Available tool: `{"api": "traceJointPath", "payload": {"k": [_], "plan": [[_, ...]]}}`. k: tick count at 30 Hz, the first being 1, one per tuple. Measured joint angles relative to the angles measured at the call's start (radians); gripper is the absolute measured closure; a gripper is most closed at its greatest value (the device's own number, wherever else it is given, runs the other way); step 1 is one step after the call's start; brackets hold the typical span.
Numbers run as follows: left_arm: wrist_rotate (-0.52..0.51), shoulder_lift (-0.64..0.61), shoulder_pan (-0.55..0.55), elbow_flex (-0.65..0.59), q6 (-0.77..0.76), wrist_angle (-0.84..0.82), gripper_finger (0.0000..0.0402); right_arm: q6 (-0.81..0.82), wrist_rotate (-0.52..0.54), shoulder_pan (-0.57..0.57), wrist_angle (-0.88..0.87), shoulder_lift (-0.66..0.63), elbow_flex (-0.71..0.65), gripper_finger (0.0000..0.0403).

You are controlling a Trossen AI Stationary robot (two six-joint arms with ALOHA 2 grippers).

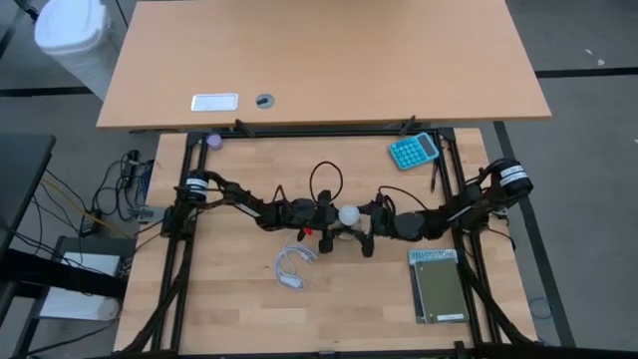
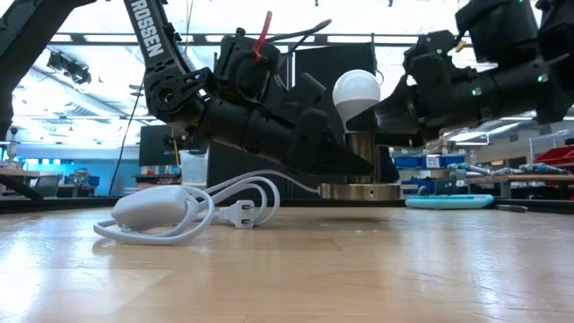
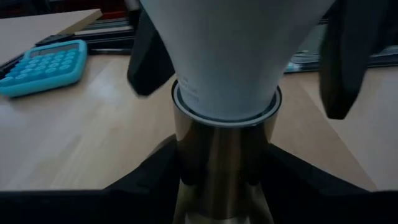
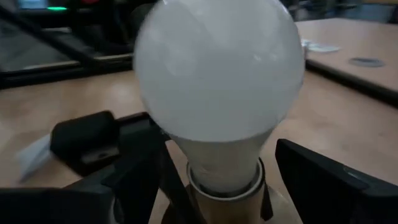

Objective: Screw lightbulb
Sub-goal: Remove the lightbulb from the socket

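Note:
The white lightbulb [image 2: 357, 92] stands upright with its neck in the top of a metal socket [image 2: 360, 154]. The socket is held with its round base disc [image 2: 359, 191] just above the table's middle. My left gripper [image 3: 221, 202] reaches in from the left and is shut on the socket's stem below the bulb. My right gripper [image 4: 227, 186] comes from the right and is open. Its fingers [image 3: 345, 62] stand on either side of the bulb's neck [image 4: 221, 158] with a gap showing. In the high view the lightbulb [image 1: 348, 214] lies between both grippers. My left gripper pinches the socket's metal stem [image 3: 214, 158] between its two fingers [image 3: 146, 180], just under the bulb's neck. The fingers come nearly level from the table's left, slanting slightly down, and lie across the stem. The socket stays upright with its base disc a little off the table.
A coiled white cable with a plug [image 1: 294, 267] lies near the socket, toward the table's near edge. A teal calculator [image 1: 413, 151] sits at the far right, and a green booklet [image 1: 439, 287] at the near right. A raised desk [image 1: 319, 60] spans the far side.

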Motion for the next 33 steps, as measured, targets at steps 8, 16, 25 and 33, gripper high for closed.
{"api": "traceJointPath", "payload": {"k": [8, 16, 25, 33], "plan": [[-0.069, 0.000, -0.001, 0.000, -0.018, -0.004, 0.0207, 0.110, 0.316, 0.078, -0.157, 0.000, 0.096, 0.0095], [-0.145, 0.002, 0.000, 0.000, -0.033, -0.007, 0.0207, 0.262, 0.438, 0.085, -0.185, 0.107, 0.177, 0.0095], [-0.197, 0.002, -0.001, 0.000, -0.082, -0.018, 0.0207, 0.216, 0.675, 0.116, -0.165, 0.265, 0.311, 0.0095], [-0.201, 0.003, -0.002, 0.000, -0.082, -0.019, 0.0207, 0.182, 0.752, 0.135, -0.024, 0.327, 0.323, 0.0095]]}}
